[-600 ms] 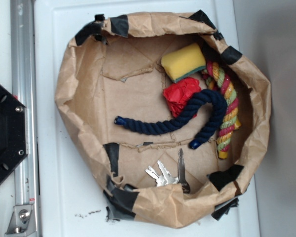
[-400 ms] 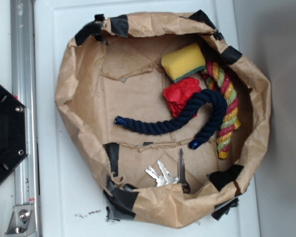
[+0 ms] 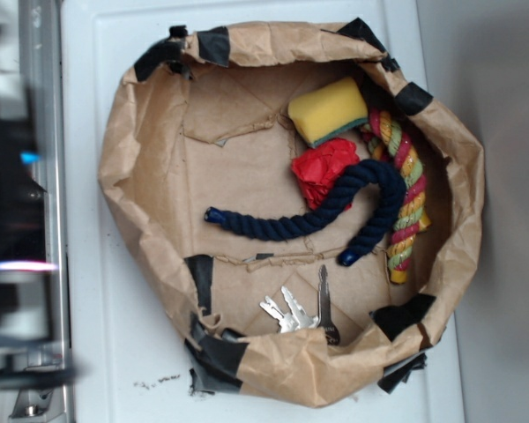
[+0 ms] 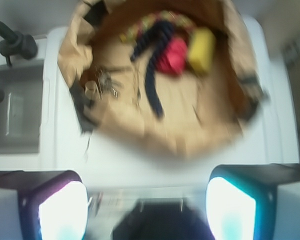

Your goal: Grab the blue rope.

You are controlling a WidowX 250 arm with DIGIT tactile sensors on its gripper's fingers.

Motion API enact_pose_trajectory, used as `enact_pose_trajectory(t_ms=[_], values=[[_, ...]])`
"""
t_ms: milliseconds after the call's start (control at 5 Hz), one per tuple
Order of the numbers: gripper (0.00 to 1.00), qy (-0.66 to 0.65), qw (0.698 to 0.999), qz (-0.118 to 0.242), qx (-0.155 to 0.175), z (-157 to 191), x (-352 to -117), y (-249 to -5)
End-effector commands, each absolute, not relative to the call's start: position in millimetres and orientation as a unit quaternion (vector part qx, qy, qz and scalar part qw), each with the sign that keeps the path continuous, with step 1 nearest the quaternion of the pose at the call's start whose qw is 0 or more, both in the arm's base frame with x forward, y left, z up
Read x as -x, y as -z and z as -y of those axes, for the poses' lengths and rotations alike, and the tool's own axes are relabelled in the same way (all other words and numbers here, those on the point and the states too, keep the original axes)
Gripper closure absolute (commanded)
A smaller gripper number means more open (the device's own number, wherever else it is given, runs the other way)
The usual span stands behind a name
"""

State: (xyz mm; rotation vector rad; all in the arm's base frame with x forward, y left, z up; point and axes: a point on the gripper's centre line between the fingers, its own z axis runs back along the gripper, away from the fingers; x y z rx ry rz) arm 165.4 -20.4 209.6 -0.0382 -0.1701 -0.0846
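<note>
My gripper (image 4: 147,197) sits at the left edge of the exterior view as a dark motion-blurred mass, well outside the paper bag (image 3: 123,176), with nothing between the pads (image 4: 62,210); in the wrist view they stand wide apart, so I am open and empty. Moving right, the bag's brown paper floor is bare on its upper left part. Near the bag's bottom edge lies a bunch of keys (image 3: 295,313). The blue rope (image 3: 322,216) stretches across the middle of the bag floor: one capped end points toward the bag's left side, the body runs rightward, then hooks up and around toward the right wall and comes back down to a second capped end near the lower right. Its long straight run lies roughly left to right. A red crumpled thing (image 3: 324,167) touches the rope's arch, a yellow sponge (image 3: 328,110) sits near the bag's top edge, and a red-yellow-green rope (image 3: 406,203) lies along the right wall, just beside the blue rope's bend.

The rope lies well to my right, so I judge I must travel across and come down on the free straight stretch, jaws closing across its width.

Since the earlier frames I have swung into view at the left, where only the black base showed; the bag's contents have not shifted
</note>
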Motion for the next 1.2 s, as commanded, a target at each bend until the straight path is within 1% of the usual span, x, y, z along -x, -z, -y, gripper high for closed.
enact_pose_trajectory(t_ms=[0, 200, 400, 600, 800, 1000], values=[[0.0, 0.059, 0.997, 0.048, 0.027, 14.5, -245.7, -130.3], [0.0, 0.067, 0.997, 0.026, 0.035, 5.2, -268.8, -95.7], [0.0, 0.075, 0.996, 0.026, 0.027, -3.0, -289.5, -82.3], [0.0, 0.09, 0.994, 0.067, 0.017, -14.1, -307.0, -100.1], [0.0, 0.119, 0.987, 0.107, -0.013, -8.8, -309.1, -134.0], [0.0, 0.142, 0.985, 0.096, -0.037, -5.2, -312.9, -127.1]])
